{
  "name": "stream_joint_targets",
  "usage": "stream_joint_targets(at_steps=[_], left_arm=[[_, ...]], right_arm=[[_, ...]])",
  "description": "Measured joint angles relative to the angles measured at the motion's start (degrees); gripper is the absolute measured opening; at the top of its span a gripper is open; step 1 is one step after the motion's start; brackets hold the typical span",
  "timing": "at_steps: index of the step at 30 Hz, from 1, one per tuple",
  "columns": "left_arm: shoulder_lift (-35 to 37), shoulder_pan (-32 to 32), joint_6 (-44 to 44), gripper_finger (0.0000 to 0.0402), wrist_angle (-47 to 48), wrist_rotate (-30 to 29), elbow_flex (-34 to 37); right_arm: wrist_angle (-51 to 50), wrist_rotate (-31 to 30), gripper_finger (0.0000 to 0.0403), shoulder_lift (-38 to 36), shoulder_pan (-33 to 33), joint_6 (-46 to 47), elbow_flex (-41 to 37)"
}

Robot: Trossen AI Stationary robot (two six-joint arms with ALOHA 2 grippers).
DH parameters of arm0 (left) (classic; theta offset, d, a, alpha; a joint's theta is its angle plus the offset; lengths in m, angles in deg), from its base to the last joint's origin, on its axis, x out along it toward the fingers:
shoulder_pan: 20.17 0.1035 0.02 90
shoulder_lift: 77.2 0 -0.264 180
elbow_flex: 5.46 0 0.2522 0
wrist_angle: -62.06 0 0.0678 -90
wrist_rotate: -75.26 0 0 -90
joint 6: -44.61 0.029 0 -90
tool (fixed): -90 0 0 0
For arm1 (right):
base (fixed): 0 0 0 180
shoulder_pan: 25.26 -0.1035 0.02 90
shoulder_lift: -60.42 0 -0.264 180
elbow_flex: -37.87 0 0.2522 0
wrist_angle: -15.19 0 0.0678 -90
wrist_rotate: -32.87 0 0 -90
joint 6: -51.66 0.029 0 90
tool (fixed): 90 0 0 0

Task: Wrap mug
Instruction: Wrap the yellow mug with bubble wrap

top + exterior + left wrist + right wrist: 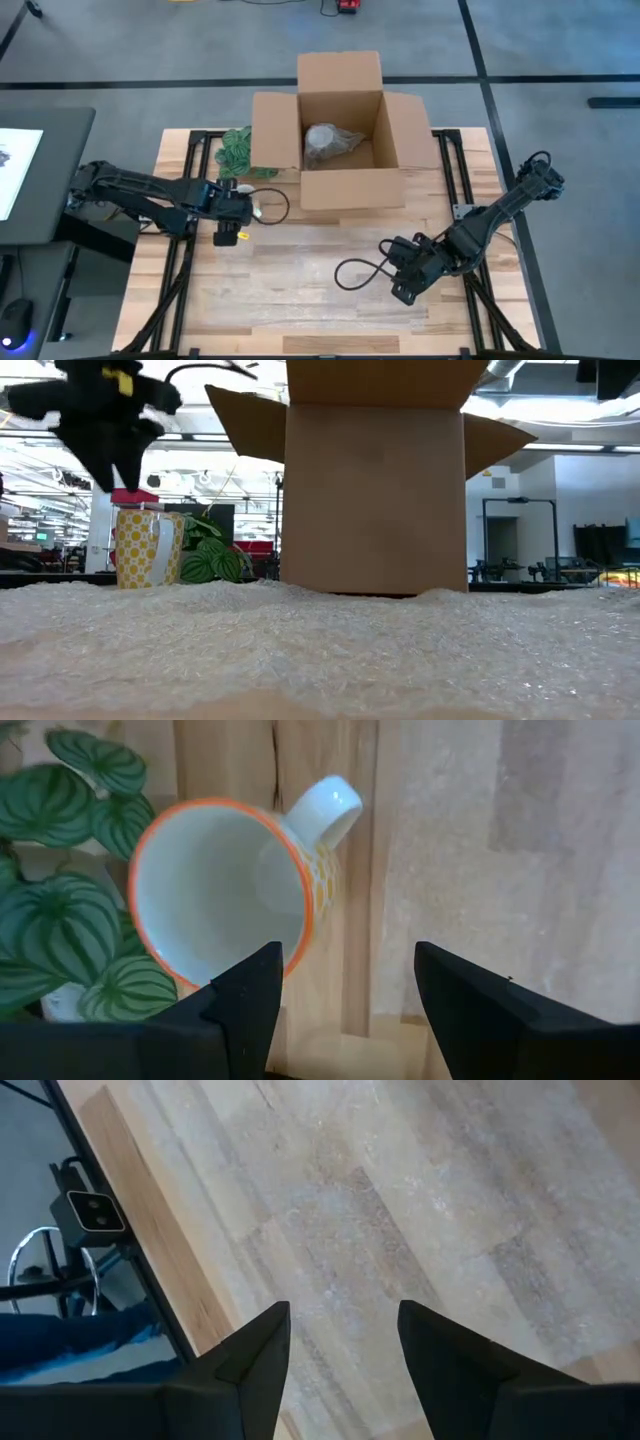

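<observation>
A yellow mug (220, 890) with a white inside, an orange rim and a white handle (325, 805) stands upright on the table just beyond the far edge of the bubble wrap sheet (330, 265). It also shows in the low view as the mug (150, 548). My left gripper (345, 990) hovers open above it, pointing down, with the mug mostly off to one side of the gap; in the low view the left gripper (110, 465) hangs just over the rim. My right gripper (405, 283) stands open over the sheet's right part, and the right gripper (345, 1340) has nothing between its fingers.
An open cardboard box (340, 185) stands at the table's far middle with a wrapped bundle (330, 143) inside. A green leafy plant (237, 150) sits left of the box, close to the mug. Black cables loop near both grippers.
</observation>
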Motion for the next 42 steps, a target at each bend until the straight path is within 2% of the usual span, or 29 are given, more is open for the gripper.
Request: stream_joint_targets(at_steps=[6,11,17,22,25,29,33,38,42], left_arm=[[-1.2,0.5,0.0,0.0194,-5.8,-1.0,3.6],[-3.2,1.0,1.8,0.0162,-7.9,-2.1,4.0],[-6.2,3.2,2.3,0.0101,-8.2,-0.9,4.0],[-6.9,3.2,0.2,0.0023,-7.7,2.4,3.6],[-6.7,2.2,-3.5,0.0009,-6.2,5.5,1.5],[-6.6,-0.9,-7.7,0.0004,-3.8,8.4,-3.7],[-6.6,-6.9,-12.8,0.0003,-3.7,10.1,-9.7],[-7.3,-16.4,-20.8,0.0002,-7.1,10.1,-16.1],[-11.0,-22.4,-24.5,0.0001,-12.8,9.8,-20.7]], right_arm=[[0.2,0.0,0.0179,0.0,0.0,0.8,0.0],[1.3,0.3,0.0179,0.0,0.0,1.1,0.0],[2.3,0.3,0.0179,0.0,0.0,1.1,0.0],[2.8,0.3,0.0179,0.0,0.0,2.0,0.0],[3.8,0.3,0.0179,0.0,0.0,2.0,0.0],[6.0,0.3,0.0179,0.0,0.0,1.8,0.0],[6.7,0.3,0.0179,0.0,0.0,1.7,0.0],[7.8,0.1,0.0179,0.0,0.1,1.8,0.0],[8.1,-0.1,0.0179,0.0,0.6,2.4,0.0]])
